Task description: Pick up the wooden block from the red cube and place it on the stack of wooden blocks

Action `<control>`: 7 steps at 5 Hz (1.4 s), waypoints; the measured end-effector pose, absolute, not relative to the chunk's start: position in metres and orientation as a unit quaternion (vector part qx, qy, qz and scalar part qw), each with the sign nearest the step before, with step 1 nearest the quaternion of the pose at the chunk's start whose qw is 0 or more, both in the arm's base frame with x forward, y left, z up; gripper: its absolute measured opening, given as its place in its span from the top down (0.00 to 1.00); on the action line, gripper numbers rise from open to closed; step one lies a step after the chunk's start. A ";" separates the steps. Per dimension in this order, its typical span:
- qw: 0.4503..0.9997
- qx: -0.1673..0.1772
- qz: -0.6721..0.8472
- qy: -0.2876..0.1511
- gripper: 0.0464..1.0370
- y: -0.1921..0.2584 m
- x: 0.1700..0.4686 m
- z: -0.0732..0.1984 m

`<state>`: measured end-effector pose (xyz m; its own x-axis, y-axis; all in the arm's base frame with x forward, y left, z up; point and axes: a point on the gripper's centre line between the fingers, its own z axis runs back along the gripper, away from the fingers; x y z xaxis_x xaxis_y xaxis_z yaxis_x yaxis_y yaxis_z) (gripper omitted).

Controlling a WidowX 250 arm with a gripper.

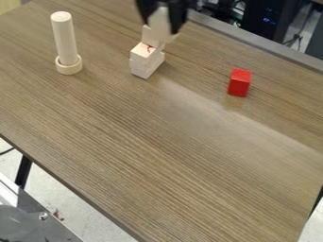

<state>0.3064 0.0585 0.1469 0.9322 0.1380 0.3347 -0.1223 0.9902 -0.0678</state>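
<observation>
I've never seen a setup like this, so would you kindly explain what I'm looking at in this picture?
Of course. The picture comes from a fixed camera looking down at a slant on a table with a wood-grain top. The black shape at the top edge is the robot's gripper, a two-fingered hand on the end of an arm. It appears to hold a pale block between its fingers, just above a small stack of white blocks. On the picture's left, a white cylinder stands upright with a pale ring around its base. To the right of the stack sits a red block.
</observation>
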 end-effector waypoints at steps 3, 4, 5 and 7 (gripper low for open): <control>0.979 0.018 0.037 -0.198 0.48 0.082 0.263 0.132; 0.979 0.019 0.044 -0.197 0.48 0.083 0.277 0.124; 0.978 0.021 0.067 -0.199 0.48 0.087 0.300 0.121; 0.976 0.023 0.094 -0.196 0.48 0.095 0.328 0.114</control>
